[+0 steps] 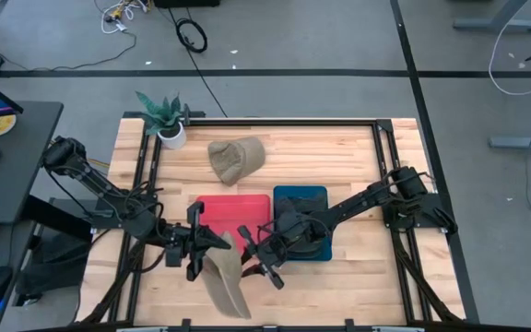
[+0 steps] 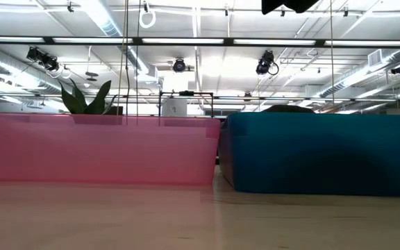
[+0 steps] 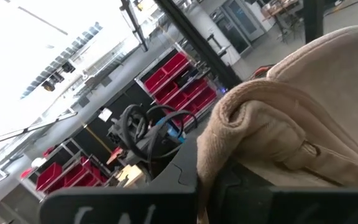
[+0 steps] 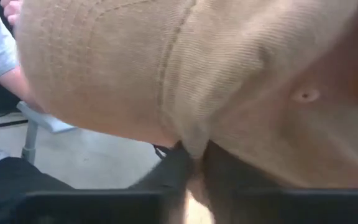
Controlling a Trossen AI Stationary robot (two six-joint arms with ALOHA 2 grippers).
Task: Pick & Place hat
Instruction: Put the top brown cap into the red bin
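Tan cloth hangs between the two arms: a hat (image 1: 226,281) held up at about six o'clock on the table (image 1: 358,152). The left gripper (image 1: 197,242) pinches one edge of it. The right gripper (image 1: 258,258) pinches the other edge. Just past them sit a pink box (image 1: 233,208) and a blue box (image 1: 300,198), side by side. Another tan hat (image 1: 236,158) lies near twelve o'clock. A small plant (image 1: 165,117) stands at eleven o'clock.
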